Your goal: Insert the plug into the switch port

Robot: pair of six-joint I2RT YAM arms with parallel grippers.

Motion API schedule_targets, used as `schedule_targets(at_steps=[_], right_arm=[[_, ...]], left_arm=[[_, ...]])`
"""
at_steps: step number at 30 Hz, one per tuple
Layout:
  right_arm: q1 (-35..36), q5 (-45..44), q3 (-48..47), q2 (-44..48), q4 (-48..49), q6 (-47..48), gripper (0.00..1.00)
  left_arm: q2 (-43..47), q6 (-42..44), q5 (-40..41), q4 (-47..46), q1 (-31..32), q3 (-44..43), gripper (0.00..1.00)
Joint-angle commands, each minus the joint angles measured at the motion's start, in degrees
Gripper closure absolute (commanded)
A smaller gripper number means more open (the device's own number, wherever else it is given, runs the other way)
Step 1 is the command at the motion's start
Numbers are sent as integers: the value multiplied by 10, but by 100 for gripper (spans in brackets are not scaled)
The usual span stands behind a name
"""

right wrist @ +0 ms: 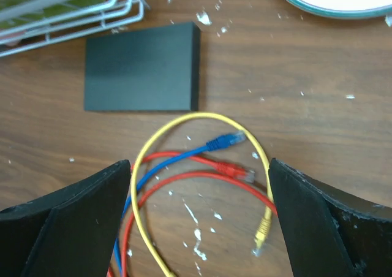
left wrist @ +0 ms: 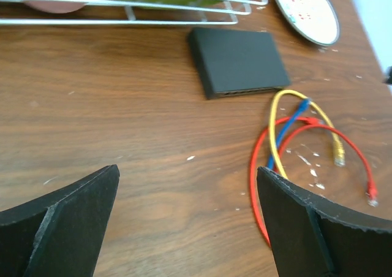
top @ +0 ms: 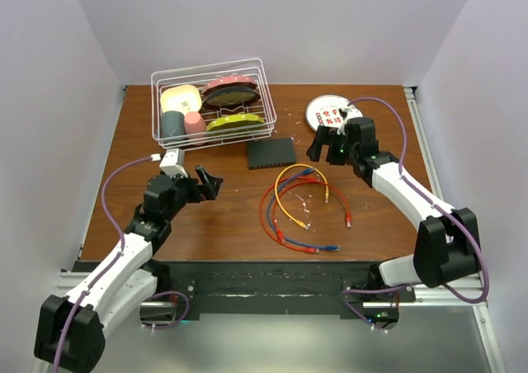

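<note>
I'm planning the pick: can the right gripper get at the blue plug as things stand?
Probably yes: the right gripper is open just above, and the blue plug lies uncovered inside the loop of the yellow cable. The red plug close beside it might get pinched too.

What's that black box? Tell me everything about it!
The switch is a small, flat, matte-black rectangle lying flat on the brown table, beside the wire basket. Sockets line the edge facing the coloured cables, which lie right next to it. Nothing is plugged in.
</note>
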State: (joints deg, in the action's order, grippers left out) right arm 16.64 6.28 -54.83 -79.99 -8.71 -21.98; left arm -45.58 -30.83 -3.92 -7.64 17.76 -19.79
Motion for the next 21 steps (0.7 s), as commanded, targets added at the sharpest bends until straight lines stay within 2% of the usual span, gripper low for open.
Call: schedule_targets(at_steps=[1,4,6,15,21], right_arm=[[-9,46,21,35,-27,20,1],[20,11,45,65,-38,28,1],[45,-22,53,70,-60,23,1],[63,-178,104,104,-155,-34,1],[64,-212,114,95,-172,-54,1]], left_arm=[[-50,18,-70,-48,4,-37,0],[-113,29,-114,-58,24,-63,0],[-166,28,-111,-52,57,-85,0],[-373,50,24,39,253,-289,0],[-476,45,76,104,314,-384,0]])
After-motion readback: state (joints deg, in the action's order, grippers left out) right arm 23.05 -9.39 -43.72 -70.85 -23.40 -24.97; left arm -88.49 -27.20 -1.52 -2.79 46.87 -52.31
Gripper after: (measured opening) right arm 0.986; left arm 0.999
